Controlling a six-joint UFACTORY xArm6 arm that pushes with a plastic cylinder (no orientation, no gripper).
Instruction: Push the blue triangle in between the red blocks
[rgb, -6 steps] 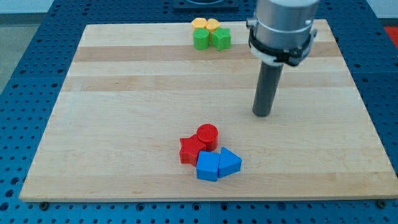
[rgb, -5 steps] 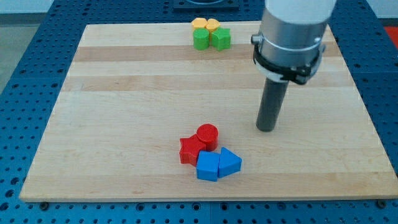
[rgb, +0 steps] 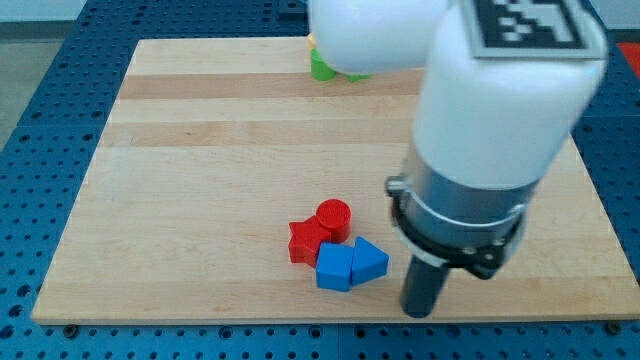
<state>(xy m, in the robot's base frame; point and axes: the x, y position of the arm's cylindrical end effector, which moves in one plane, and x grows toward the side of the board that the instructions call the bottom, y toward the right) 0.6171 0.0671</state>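
Note:
The blue triangle (rgb: 369, 260) lies near the view's bottom, touching a blue cube-like block (rgb: 334, 267) on its left. A red cylinder (rgb: 334, 217) and a red star-shaped block (rgb: 307, 240) sit just above and left of them, touching each other. My tip (rgb: 420, 310) rests on the board to the right of and slightly below the blue triangle, a short gap away.
The wooden board (rgb: 200, 150) fills most of the view. A green block (rgb: 321, 68) shows at the view's top; the arm's white body hides the other blocks beside it and much of the board's right part.
My tip has moved from the board's right middle down toward the view's bottom, ending beside the blue triangle. The blocks have not moved. The arm now hides the top cluster.

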